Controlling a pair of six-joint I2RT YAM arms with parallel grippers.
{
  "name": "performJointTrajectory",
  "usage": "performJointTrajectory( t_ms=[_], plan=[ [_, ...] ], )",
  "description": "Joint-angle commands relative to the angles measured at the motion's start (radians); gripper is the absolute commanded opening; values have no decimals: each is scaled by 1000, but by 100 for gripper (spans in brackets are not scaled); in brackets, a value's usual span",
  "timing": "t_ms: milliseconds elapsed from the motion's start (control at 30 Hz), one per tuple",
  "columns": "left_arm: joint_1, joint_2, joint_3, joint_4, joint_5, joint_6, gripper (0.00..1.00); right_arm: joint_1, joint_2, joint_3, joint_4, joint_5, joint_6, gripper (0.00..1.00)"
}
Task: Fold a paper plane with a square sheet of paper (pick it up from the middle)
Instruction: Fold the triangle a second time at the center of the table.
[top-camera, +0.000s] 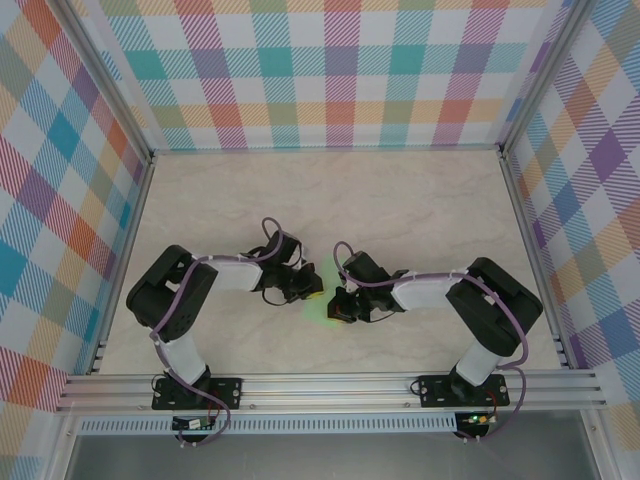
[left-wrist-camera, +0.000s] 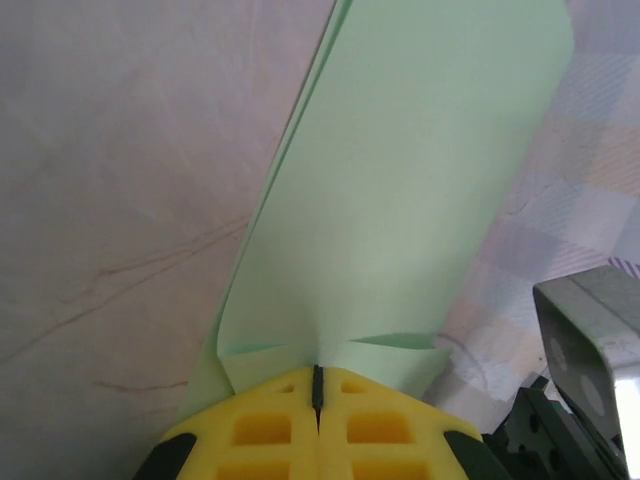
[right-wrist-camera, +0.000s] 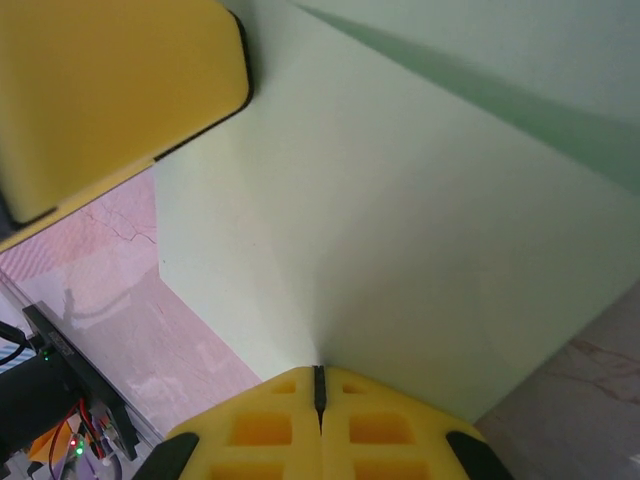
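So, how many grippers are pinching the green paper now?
2. The left gripper is shut on the paper from the left; the right gripper is shut on it from the right, close by.

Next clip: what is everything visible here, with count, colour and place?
sheet of paper: 1, pale green, pinched by both grippers, mid-table
table: 1, pale marbled, under the arms
plaid walls: 3, multicolour, at left, back and right
frame rail: 1, silver, near edge
left arm, right arm: 2, black and white, bases at the rail
left gripper: 1, yellow, shut on the paper
right gripper: 1, yellow, shut on the paper
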Motion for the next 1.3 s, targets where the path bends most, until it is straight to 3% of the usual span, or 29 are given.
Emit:
performJointTrajectory(
  t_ms=[0,600,867,1267],
  plan=[
    [2,24,3,-5,-30,21,0,3,0,4,-67,12,6,4],
    [-1,10,-20,8,-26,11,0,-4,91,81,69,109,87,7],
    [-3,12,-25,10,-53,-7,0,-3,63,-36,177,-2,85,8],
    [-3,30,-31,18,-67,-25,0,-1,-60,-192,166,-97,11,12]
  ],
)
